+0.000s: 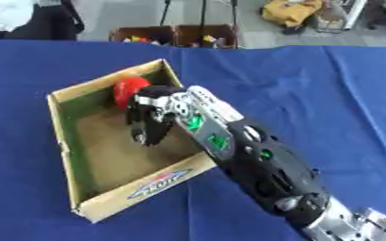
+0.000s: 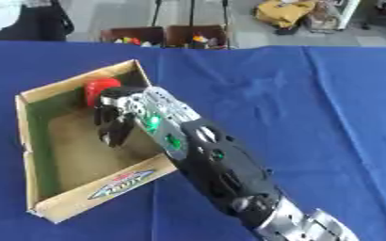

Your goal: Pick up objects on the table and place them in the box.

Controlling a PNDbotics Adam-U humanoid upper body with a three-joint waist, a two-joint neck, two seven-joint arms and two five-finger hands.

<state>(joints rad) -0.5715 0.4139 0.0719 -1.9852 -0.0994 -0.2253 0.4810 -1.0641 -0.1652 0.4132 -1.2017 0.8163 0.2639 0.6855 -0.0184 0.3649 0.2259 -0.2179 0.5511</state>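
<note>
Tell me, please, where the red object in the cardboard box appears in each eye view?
Left eye view: red object in the box's far corner, upper left of centre, just behind the right robot hand.
Right eye view: red object in the same corner, further left.
Shared landmark: the printed logo on the cardboard box near wall.

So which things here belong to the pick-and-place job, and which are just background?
Part of the job:
- cardboard box
- red object inside it, at the far corner
- right hand, over the box, fingers hanging down

Just lying about:
- blue tablecloth
- brown crates behind the table
</note>
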